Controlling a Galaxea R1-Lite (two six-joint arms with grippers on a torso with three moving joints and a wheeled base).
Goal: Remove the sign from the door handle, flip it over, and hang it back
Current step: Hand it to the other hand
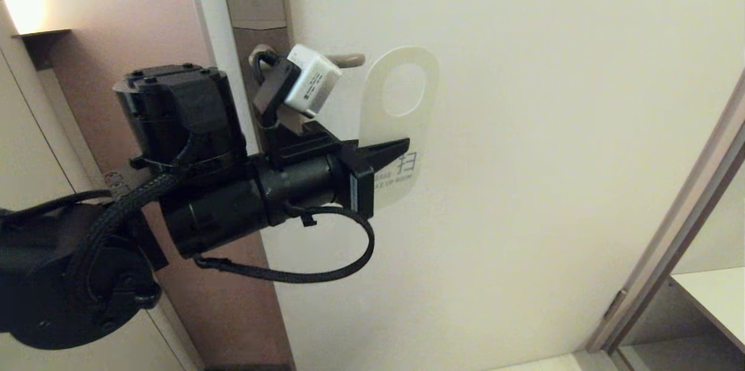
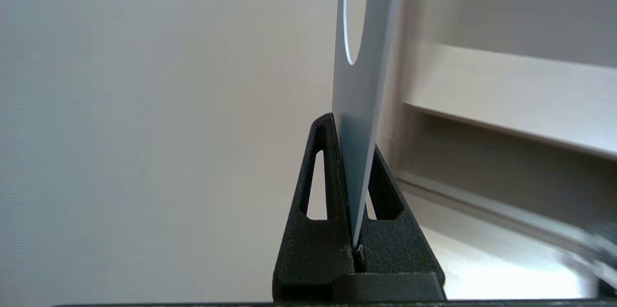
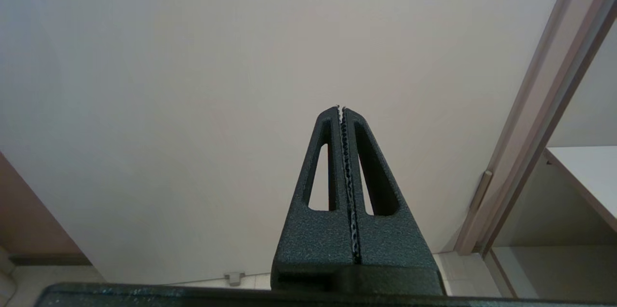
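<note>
**Operator:** Two fingers (image 2: 332, 186) of my left hand (image 1: 391, 152) are clamped flat on the sign (image 1: 398, 120), pinching it at its lower half. On the left wrist camera the card runs edge-on between them, down to where the fingers meet.

**Colleague:** Which face do you see?

**Operator:** On the head camera the white one, with teal lettering partly hidden behind the hand. I can read bits of "UP ROOM". The oval hole is at the top end and nothing passes through it; I see plain door (image 1: 553, 155) through the opening.

**Colleague:** So where is the sign against the door handle (image 1: 348, 60)?

**Operator:** Off it. The sign stands nearly upright, tilted a little, just beside the rounded tip of the lever, on the side away from the backplate (image 1: 256, 10). Only the tip shows; the wrist camera box (image 1: 313, 80) on my left arm covers the rest. I cannot tell whether the card's edge touches the tip.

**Colleague:** And the other arm?

**Operator:** My right hand (image 3: 341, 108) is parked low, fingers pressed together with nothing between them, pointing at the bare door. It does not appear on the head camera.

**Colleague:** Anything else around?

**Operator:** The door frame (image 1: 669, 231) runs up at the right, with a pale shelf (image 1: 713, 295) beyond it.
</note>
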